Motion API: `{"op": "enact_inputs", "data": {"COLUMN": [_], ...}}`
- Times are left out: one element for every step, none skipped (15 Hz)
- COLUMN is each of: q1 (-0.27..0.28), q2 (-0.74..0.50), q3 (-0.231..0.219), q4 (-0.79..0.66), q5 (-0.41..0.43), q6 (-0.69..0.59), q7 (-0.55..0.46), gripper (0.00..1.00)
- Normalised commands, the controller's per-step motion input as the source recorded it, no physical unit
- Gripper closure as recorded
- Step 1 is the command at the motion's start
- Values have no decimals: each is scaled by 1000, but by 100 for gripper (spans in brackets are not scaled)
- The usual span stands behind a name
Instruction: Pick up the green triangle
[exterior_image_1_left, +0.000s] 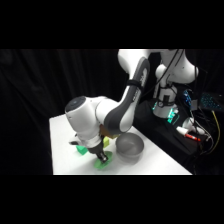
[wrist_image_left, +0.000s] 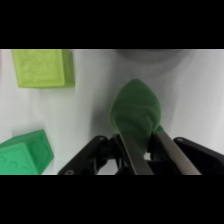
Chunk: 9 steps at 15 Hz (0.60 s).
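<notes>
From my remote station I see the white arm (exterior_image_1_left: 125, 102) reaching down from its base at the upper right and bending low over the near part of the white table (exterior_image_1_left: 62, 150). Its gripper (exterior_image_1_left: 101, 156) points straight down, and the green triangle (exterior_image_1_left: 104, 163) sits at its tip, close to the table's front edge. In the wrist view the gripper (wrist_image_left: 146, 141) has its two fingers (wrist_image_left: 129, 150) pressed against the near end of the green triangle (wrist_image_left: 136, 110), one on each side, so I read it as clamped on the soft triangle. The triangle shows as a rounded green shape narrowing toward the top of that view. I cannot tell whether it rests on the table or is lifted off it. A grey bowl (exterior_image_1_left: 130, 147) stands just to the right of the gripper in the side view. A yellow-green cube (wrist_image_left: 44, 67) lies at the upper left of the wrist view, and a deeper green cube (wrist_image_left: 25, 155) lies at the lower left; both are apart from the triangle.
</notes>
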Motion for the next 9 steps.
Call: {"op": "enact_inputs", "data": {"q1": [1, -15, 0, -7, -24, -28, -42, -57, -68], "q2": [-363, -376, -383, -377, -366, -357, -317, -275, -221], "q3": [9, 30, 18, 29, 52, 56, 65, 73, 74], "q4": [3, 14, 9, 14, 10, -1, 11, 18, 38], "q5": [-16, 12, -7, 11, 44, 57, 97, 142, 181], "q6": [-410, -413, -376, -362, -328, -298, -293, -254, -249], "q7": [47, 22, 42, 30, -10, -21, -28, -27, -1], "gripper": [94, 94, 95, 95, 94, 95, 95, 95, 95]}}
